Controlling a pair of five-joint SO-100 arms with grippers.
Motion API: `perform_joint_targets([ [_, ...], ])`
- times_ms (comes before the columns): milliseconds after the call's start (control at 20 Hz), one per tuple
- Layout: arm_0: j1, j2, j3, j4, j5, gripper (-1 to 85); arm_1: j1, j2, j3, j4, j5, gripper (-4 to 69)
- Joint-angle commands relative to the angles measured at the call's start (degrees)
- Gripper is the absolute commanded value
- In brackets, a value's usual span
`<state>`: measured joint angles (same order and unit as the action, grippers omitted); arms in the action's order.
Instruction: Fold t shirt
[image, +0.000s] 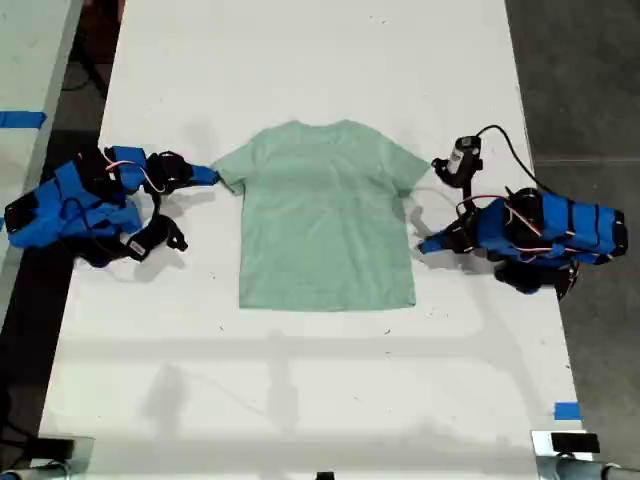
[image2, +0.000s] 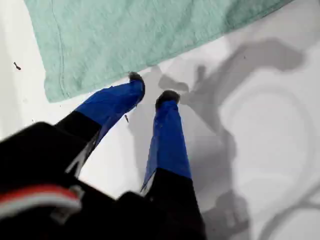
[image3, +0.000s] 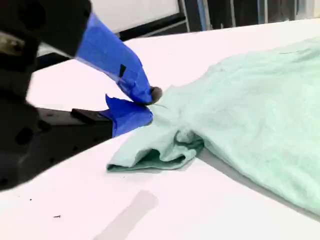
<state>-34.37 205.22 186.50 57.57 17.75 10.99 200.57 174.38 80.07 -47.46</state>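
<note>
My second gripper (image3: 150, 105) pinches the t shirt (image: 325, 215) sleeve; my first gripper (image2: 150, 90), jaws narrowly parted, beside the shirt.

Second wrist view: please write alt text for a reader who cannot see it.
My second gripper is shut on the bunched sleeve edge of a pale green t-shirt that lies on a white table. The sleeve is rumpled and folded under near the jaws.
</note>
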Motion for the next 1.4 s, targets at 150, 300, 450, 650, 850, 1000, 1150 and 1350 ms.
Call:
perform_joint_targets([
  [150,0.8,0.4,2.4,0.1,-0.5,2.3,5.6,0.4,2.7,-2.0,25.6,6.4],
  [300,0.8,0.4,2.4,0.1,-0.5,2.3,5.5,0.4,2.5,-4.3,26.5,2.8],
  [450,0.8,0.4,2.4,0.1,-0.5,2.3,4.7,-0.4,-5.0,-9.3,22.1,1.6],
  [650,0.8,0.4,2.4,0.1,-0.5,2.3,16.8,-21.8,-32.1,0.2,14.8,6.2],
  [850,0.8,0.4,2.4,0.1,-0.5,2.3,29.7,-49.3,-53.3,2.5,4.7,21.1],
  [1000,0.8,0.4,2.4,0.1,-0.5,2.3,34.7,-62.7,-60.6,0.4,0.7,22.5],
  [1150,0.8,0.4,2.4,0.1,-0.5,2.3,40.3,-75.3,-64.2,-3.7,-2.9,20.0],
  [1350,0.9,0.4,2.4,0.1,-0.5,2.3,43.0,-90.7,-65.0,-11.2,-4.7,19.8],
])
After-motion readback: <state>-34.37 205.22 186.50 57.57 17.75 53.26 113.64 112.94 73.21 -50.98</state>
